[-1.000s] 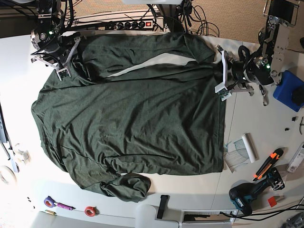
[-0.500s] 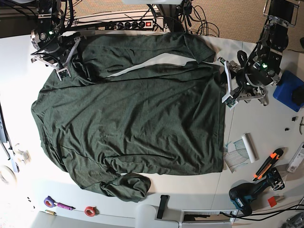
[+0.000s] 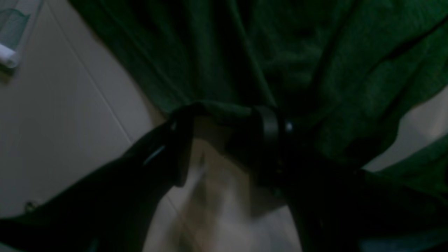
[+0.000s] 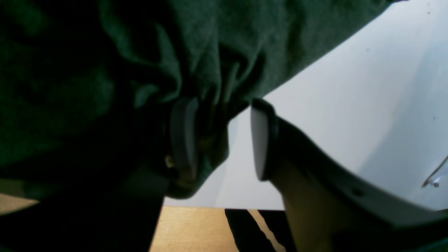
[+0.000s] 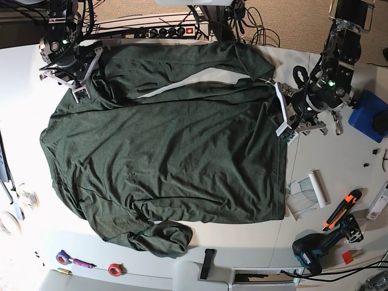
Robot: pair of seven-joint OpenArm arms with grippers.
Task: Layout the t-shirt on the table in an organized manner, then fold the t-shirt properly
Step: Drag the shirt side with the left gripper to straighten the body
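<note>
my left gripper [image 3: 225,122] has its jaws apart. the side hem of the t-shirt [image 5: 170,151] lies draped across both fingertips, touching them but not pinched, and bare table [image 5: 24,97] shows through the gap behind it. i judge i sit at this edge because it is the place to catch the hem and draw that side out straight.

my right gripper [image 4: 222,140] is parted too, moderately wide. bunched cloth presses against one pad and a fold dips into the top of the gap. the other pad hangs over bare table, touching no cloth that i can see. the shirt is rumpled at that corner, which i take as the reason i am there.

the shirt body spreads between my two grippers, mostly flat, with a curled lump at the end far from both.
</note>
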